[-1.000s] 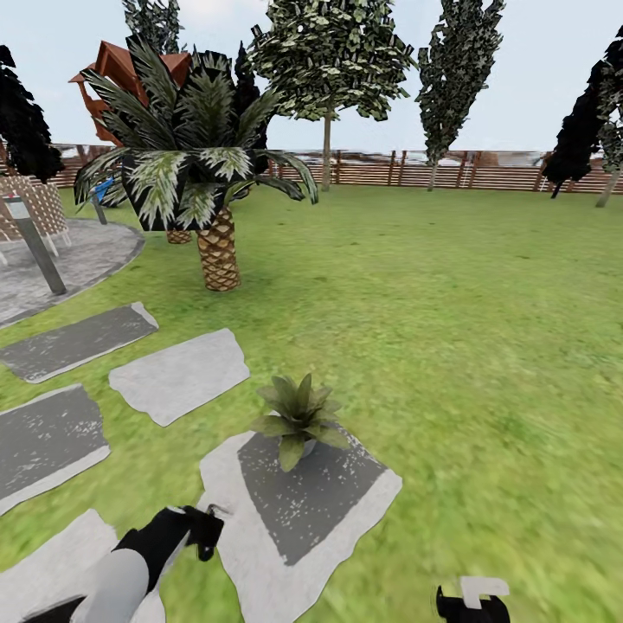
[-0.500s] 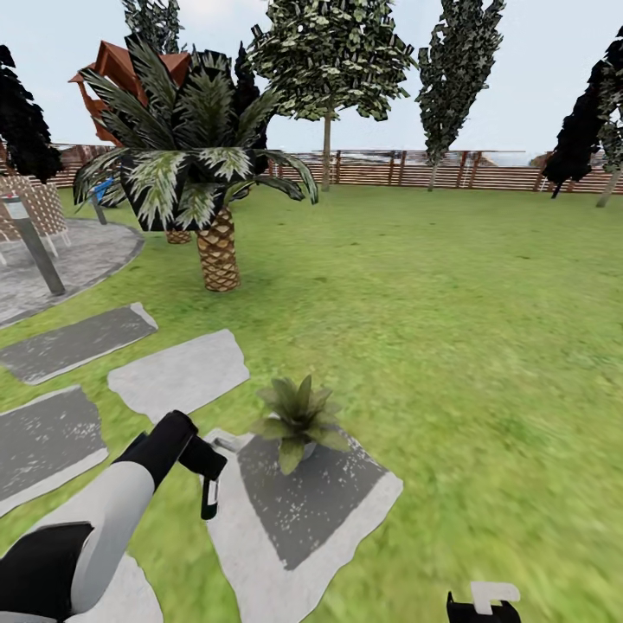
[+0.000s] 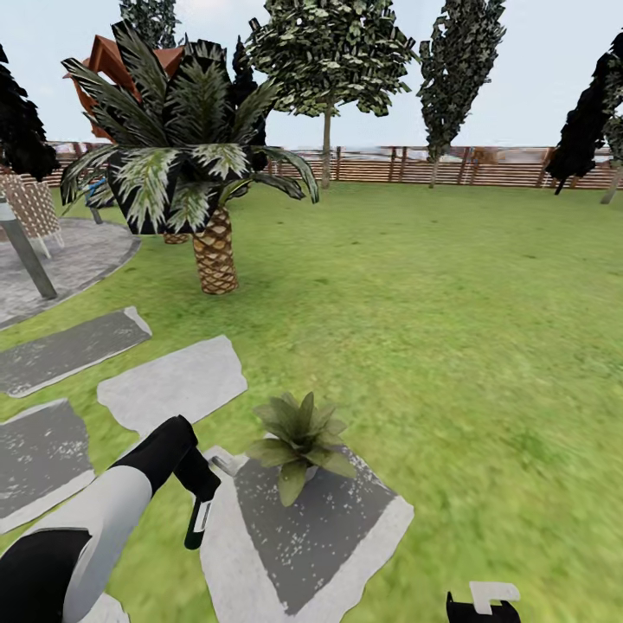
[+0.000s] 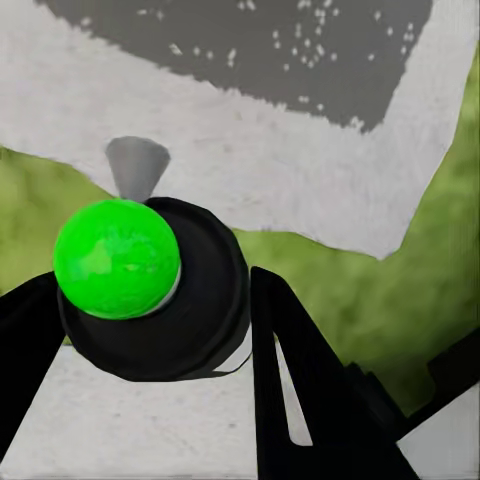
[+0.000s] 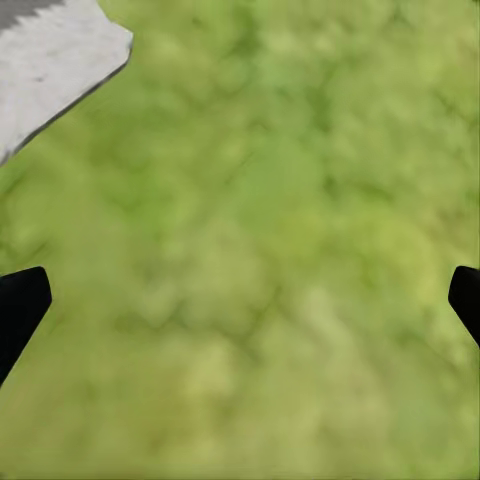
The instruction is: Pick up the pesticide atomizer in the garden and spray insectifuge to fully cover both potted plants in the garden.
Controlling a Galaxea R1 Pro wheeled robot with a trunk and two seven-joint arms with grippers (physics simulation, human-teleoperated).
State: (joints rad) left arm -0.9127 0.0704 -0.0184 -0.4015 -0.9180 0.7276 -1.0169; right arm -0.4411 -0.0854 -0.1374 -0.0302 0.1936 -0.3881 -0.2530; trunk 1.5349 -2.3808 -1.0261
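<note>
One potted plant [image 3: 298, 435], a low rosette of pointed green leaves in a small grey pot, stands on a grey stepping stone [image 3: 320, 528] in the lawn. My left gripper [image 3: 199, 510] hangs just to the plant's left, fingers pointing down at the stone's edge. In the left wrist view the left gripper [image 4: 150, 335] is shut on the pesticide atomizer [image 4: 200, 300], a black round body with a bright green cap and a grey cone nozzle. My right gripper [image 3: 480, 606] sits low at the frame's bottom edge; in the right wrist view the right gripper [image 5: 240, 310] stands open over bare grass.
A palm with a scaly brown trunk [image 3: 215, 251] rises beyond the plant. Several grey stepping stones [image 3: 169, 381] lead left toward the round paved patio [image 3: 61, 260]. A brown slatted fence [image 3: 450, 169] and trees close the far side. Open lawn spreads to the right.
The left arm has lifted from low near the stone's corner and turned its fingers downward beside the plant. The head view has shifted slightly. The right gripper is unmoved.
</note>
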